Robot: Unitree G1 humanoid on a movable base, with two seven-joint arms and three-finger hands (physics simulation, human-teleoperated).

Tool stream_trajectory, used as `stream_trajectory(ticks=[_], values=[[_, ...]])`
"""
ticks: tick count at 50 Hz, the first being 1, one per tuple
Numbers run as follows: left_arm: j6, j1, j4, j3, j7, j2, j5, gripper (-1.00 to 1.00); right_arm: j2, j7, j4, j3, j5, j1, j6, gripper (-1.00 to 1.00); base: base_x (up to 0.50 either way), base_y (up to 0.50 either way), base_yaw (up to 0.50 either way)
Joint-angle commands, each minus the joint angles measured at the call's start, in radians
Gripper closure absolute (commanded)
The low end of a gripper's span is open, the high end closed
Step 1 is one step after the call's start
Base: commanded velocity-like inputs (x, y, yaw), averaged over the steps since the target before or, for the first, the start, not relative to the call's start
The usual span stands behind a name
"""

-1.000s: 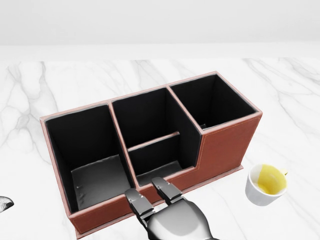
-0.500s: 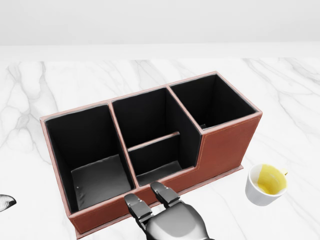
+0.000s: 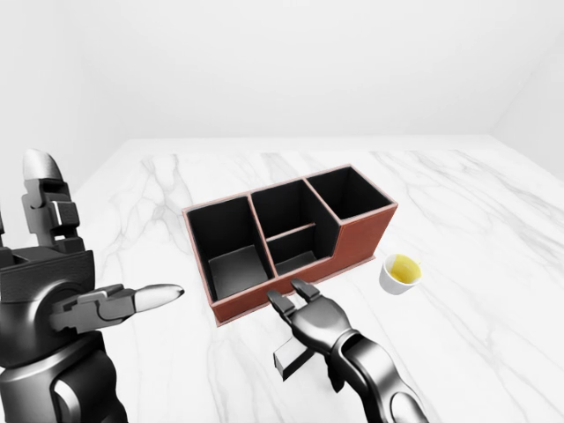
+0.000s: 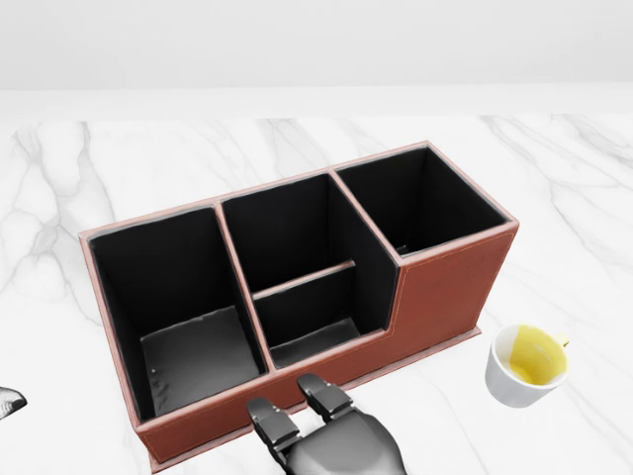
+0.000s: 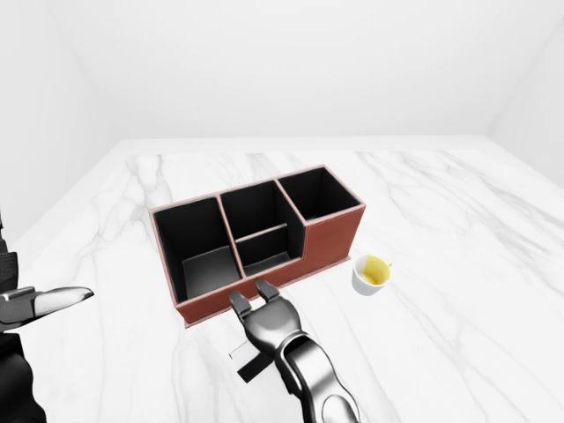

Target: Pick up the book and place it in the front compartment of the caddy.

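The red-brown caddy [image 4: 450, 287] with black compartments stands in the middle of the head view; all its compartments are empty. My right hand [image 4: 302, 404] is at the bottom of that view, its two fingers stretched out just short of the caddy's near wall. In the left-eye view a dark flat book [image 3: 289, 359] shows under that hand's palm, tilted, with a pale edge. Whether the thumb grips it is hidden. My left hand [image 3: 123, 298] is raised at the left, fingers spread, empty.
A white cup [image 4: 526, 364] with a yellow inside stands on the marble table [image 4: 119, 158], right of the caddy. The table's far edge meets a white wall at the top of the views.
My right hand has drawn back toward the bottom of the head view, away from the caddy's near wall. The caddy and the cup have not moved.
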Motion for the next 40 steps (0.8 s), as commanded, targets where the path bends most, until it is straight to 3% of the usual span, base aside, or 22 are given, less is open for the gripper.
stream_trajectory(ticks=[1,38,39,40], values=[[0.0,-0.016,0.069,-0.04,0.016,-0.006,0.075,-1.0,0.015,0.0,0.057,0.0,0.001,-0.035,0.0,-1.0,0.0,0.0,0.0],[0.0,-0.02,0.08,-0.029,0.019,-0.002,0.067,-1.0,0.012,0.0,0.146,0.033,-0.003,-0.017,0.0,-1.0,0.0,0.0,0.0],[0.0,-0.02,0.083,-0.032,0.02,-0.002,0.07,-1.0,0.013,0.0,0.142,0.032,-0.001,-0.016,0.0,-0.51,0.0,0.0,0.0],[0.0,-0.02,0.085,-0.034,0.019,-0.002,0.072,-1.0,0.012,0.0,0.14,0.031,0.001,-0.017,0.0,0.45,0.0,0.0,0.0]])
